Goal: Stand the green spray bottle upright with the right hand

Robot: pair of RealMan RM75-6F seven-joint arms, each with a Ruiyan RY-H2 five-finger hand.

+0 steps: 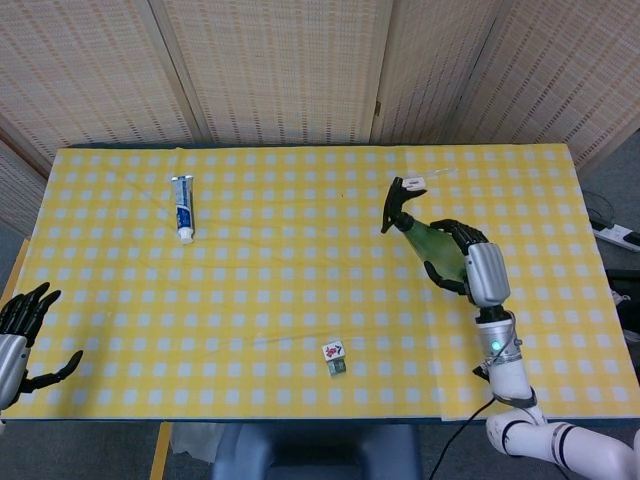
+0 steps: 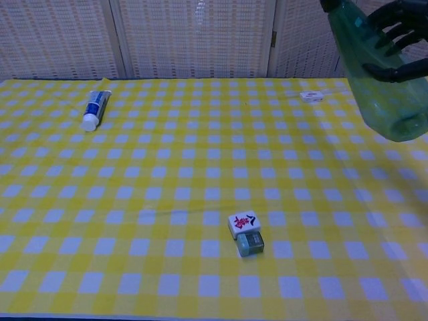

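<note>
My right hand point(image 1: 468, 266) grips the green spray bottle point(image 1: 430, 243) around its body and holds it in the air above the right side of the table. The bottle is tilted, its black nozzle point(image 1: 394, 200) pointing up and to the left. In the chest view the green spray bottle point(image 2: 378, 80) fills the upper right corner with my right hand's dark fingers point(image 2: 394, 27) wrapped round it; its base hangs above the cloth. My left hand point(image 1: 18, 335) stays off the table's left front corner, fingers apart, holding nothing.
A yellow checked cloth point(image 1: 300, 300) covers the table. A toothpaste tube point(image 1: 182, 207) lies at the back left. A mahjong tile with a small green block point(image 1: 335, 358) sits near the front middle. A small white tag point(image 1: 412, 183) lies at the back right.
</note>
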